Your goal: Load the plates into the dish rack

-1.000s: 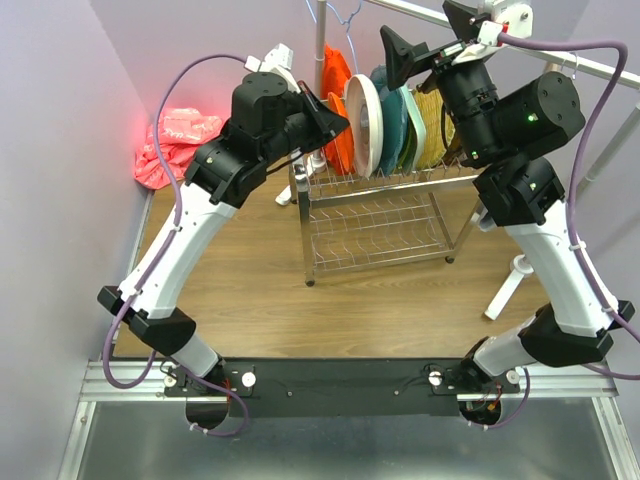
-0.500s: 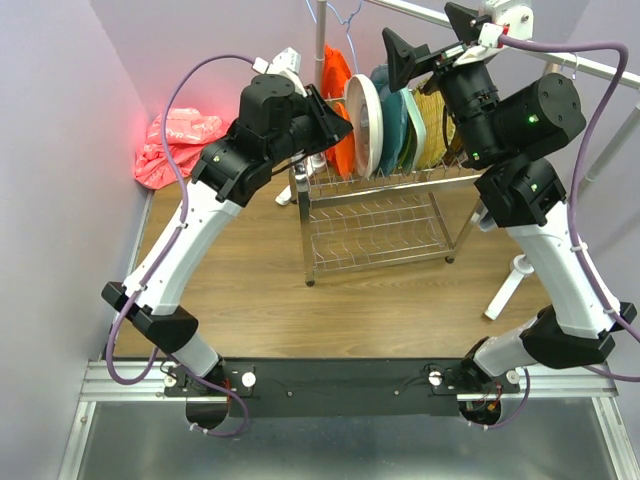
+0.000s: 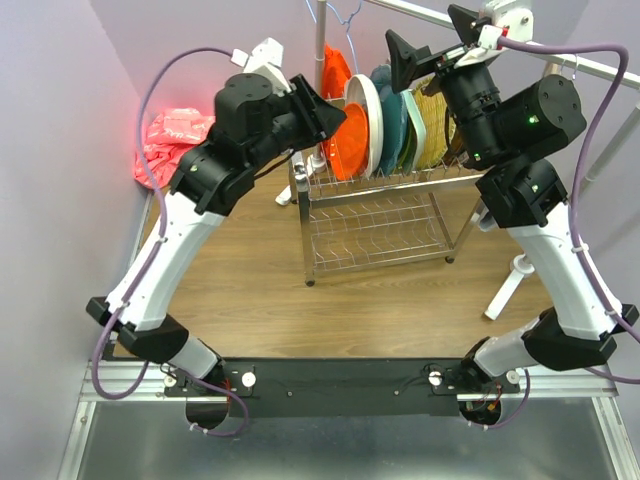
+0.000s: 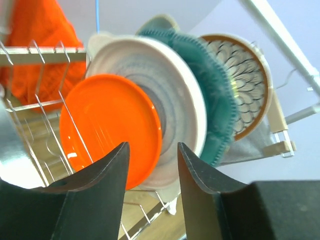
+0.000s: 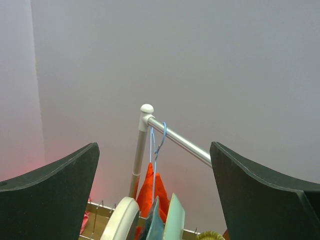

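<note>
black left pincer [image 4: 152, 147] parted before orange plate [image 4: 110, 125], right pincer [image 5: 153, 146] high, agape

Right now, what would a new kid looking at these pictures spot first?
Probably the bright orange plate, standing at the left end of the plates in the top tier of the shiny dish rack. The left gripper hangs open right beside it, and a red-orange cloth lies by the left wall.
</note>
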